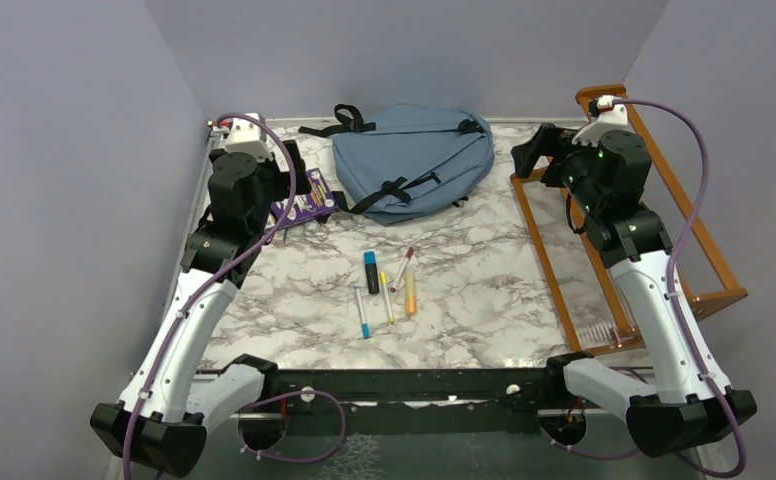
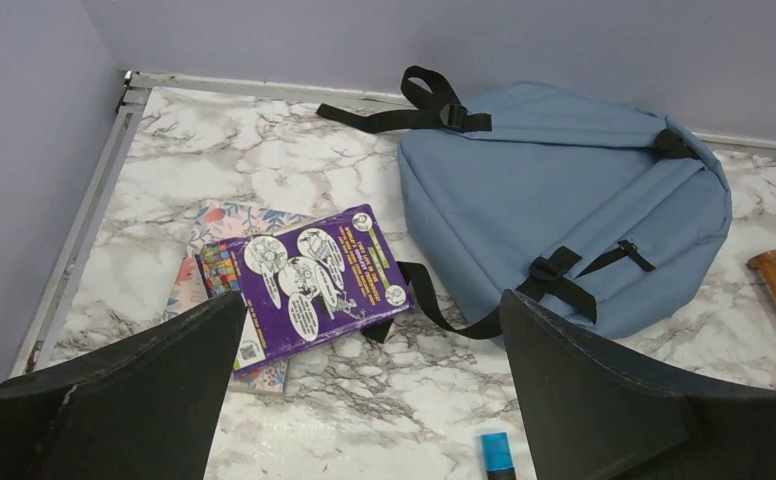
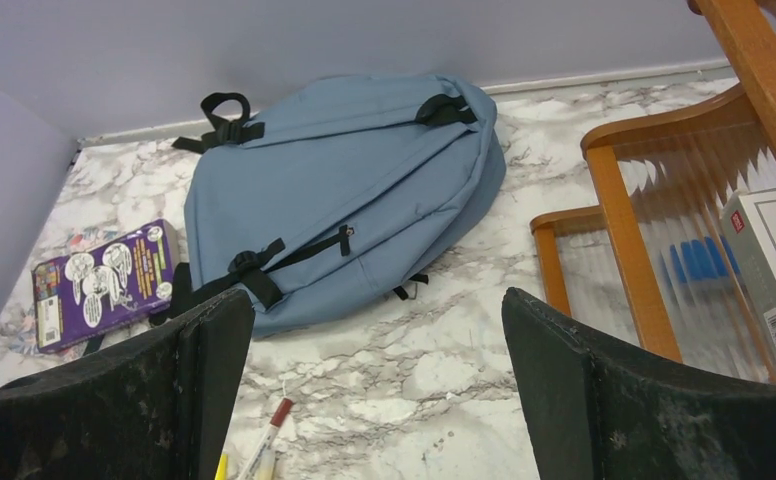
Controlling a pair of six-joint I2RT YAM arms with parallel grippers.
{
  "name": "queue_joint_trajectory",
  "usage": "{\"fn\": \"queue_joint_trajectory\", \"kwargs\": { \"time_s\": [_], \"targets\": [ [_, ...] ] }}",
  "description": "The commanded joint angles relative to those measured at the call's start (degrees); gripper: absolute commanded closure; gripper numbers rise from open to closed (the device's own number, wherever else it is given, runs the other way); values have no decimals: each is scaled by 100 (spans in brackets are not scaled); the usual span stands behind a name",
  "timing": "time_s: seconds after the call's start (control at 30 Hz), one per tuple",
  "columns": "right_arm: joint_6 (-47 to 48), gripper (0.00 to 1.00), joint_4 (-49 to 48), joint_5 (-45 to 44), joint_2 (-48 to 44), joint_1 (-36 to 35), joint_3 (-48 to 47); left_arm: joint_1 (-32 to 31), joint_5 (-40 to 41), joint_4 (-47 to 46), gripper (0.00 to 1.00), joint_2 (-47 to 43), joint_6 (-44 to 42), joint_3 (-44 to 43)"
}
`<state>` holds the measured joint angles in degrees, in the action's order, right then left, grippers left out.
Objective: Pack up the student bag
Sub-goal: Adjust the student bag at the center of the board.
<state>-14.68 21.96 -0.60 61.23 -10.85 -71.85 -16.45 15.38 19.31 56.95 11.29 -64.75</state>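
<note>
The dusty-blue student bag (image 1: 414, 160) lies flat at the back middle of the marble table, with black straps and its zipper lines shut. It also shows in the left wrist view (image 2: 564, 210) and the right wrist view (image 3: 344, 190). My left gripper (image 1: 289, 185) hovers open and empty by the bag's left side, above a purple book (image 1: 309, 200). In its own view the left gripper (image 2: 372, 298) holds nothing. My right gripper (image 1: 529, 150) is open and empty to the right of the bag. In its own view the right gripper (image 3: 376, 295) holds nothing.
The purple book (image 2: 309, 280) lies on a floral notebook (image 2: 214, 225). Several pens and markers lie mid-table, among them a blue highlighter (image 1: 371, 270) and an orange marker (image 1: 410, 292). An orange wooden rack (image 1: 614, 220) stands at the right, holding a white box (image 3: 774, 260).
</note>
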Motion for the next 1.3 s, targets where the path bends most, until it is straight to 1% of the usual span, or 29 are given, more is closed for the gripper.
{"fn": "queue_joint_trajectory", "kwargs": {
  "time_s": [0.0,0.07,0.27,0.47,0.6,0.77,0.83,0.93,1.03,1.13,1.27],
  "targets": [
    [75,0,-220,-176,-61,30,21,36,-199,-289,1,-130,-123,8],
    [28,0,-227,-228,-26,30,21,42,-227,-262,1,-122,-143,-17],
    [-250,0,-180,-585,107,30,366,42,-106,-480,1,-207,-129,347],
    [-229,0,-234,-693,-40,31,594,41,87,-535,1,-17,-26,416],
    [-275,0,34,-468,182,24,373,42,88,-520,1,106,14,443],
    [-287,1,317,354,562,31,61,-31,382,-572,1,221,-59,582],
    [-477,1,377,450,710,29,-57,-133,449,-570,1,219,-147,619],
    [-649,2,424,578,980,30,-250,-139,365,-310,1,244,-107,498],
    [-740,3,626,593,1305,31,-508,-139,303,-92,1,271,-79,503],
    [-818,3,564,556,1529,31,-531,-139,218,-19,1,283,-124,630],
    [-969,3,427,226,1879,25,-585,-139,171,112,1,370,-119,703]
  ]
}}
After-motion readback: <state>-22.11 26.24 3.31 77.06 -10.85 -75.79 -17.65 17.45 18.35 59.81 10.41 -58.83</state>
